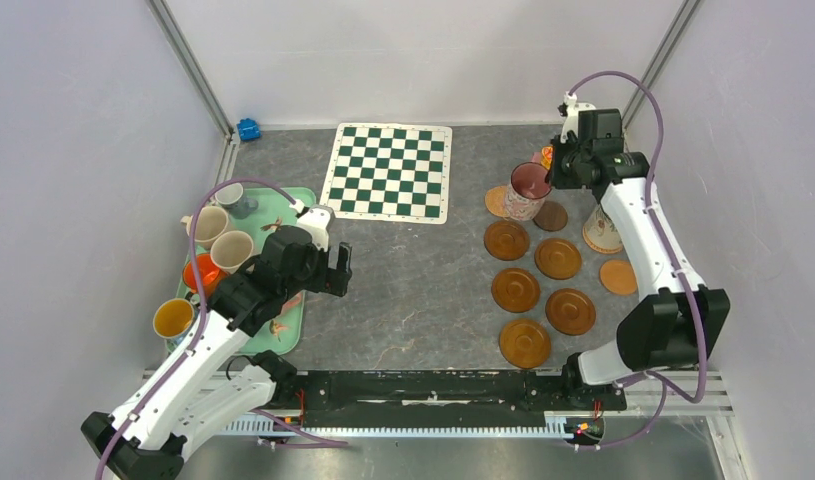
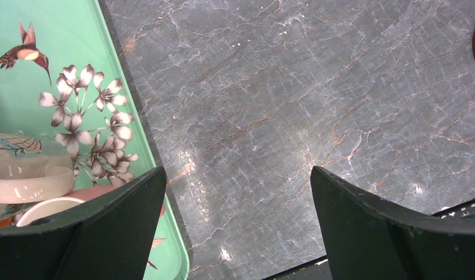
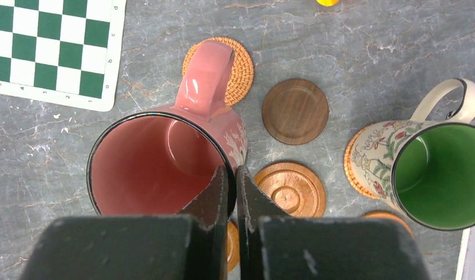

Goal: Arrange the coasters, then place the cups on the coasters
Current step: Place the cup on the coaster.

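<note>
While the right gripper (image 3: 230,175) clamps the pink ceramic mug (image 3: 153,169) by its rim, the left gripper (image 2: 238,175) gaping empty, cup placement is in hand; next, it likely needs centring over the round woven tan coaster (image 3: 242,65).

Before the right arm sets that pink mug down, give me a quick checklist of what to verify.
1. Right tool shut on pink floral mug rim: ok.
2. Mug centred over round orange woven coaster: not ok, only its handle lies over it.
3. Dark brown wooden coaster bare: ok.
4. Mug lifted off grey marbled table: ok.
5. Left tool open, beside mint-green tray: ok.
</note>
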You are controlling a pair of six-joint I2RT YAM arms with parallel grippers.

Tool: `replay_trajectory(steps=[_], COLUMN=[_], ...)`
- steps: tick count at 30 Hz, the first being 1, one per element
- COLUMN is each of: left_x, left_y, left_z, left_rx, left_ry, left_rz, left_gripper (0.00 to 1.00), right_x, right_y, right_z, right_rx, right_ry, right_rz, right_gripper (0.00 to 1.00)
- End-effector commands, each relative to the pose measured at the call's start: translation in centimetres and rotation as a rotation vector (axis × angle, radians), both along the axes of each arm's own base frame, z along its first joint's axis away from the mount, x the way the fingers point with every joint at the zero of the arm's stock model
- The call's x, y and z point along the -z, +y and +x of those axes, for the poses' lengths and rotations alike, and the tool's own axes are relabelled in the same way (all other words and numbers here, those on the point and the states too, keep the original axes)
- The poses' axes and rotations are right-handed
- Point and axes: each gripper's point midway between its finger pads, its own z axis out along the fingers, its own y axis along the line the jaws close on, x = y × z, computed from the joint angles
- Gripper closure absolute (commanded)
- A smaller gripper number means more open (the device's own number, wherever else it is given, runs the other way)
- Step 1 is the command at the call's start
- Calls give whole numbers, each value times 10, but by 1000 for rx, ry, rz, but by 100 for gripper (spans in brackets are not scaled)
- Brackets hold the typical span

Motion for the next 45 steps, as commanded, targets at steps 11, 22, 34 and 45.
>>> replay_trajectory(steps=[11, 22, 34, 45], left_x=[-8, -11, -10, -11], left_y=[-2, 0, 1, 1], left_z=[5, 6, 6, 7], left_rx=[18, 10, 6, 5], left_ry=[-46, -61, -60, -59], left_rz=[-5, -3, 3, 4], left_gripper=[0, 0, 0, 0], right_x=[-17, 20, 42, 59], right_y=[4, 7, 6, 7], right_z=[85, 121, 127, 128], right_rx=[42, 62, 65, 65], right_ry=[-124, -82, -47, -15], right_rz=[56, 69, 61, 65], right_gripper=[100, 100, 100, 100])
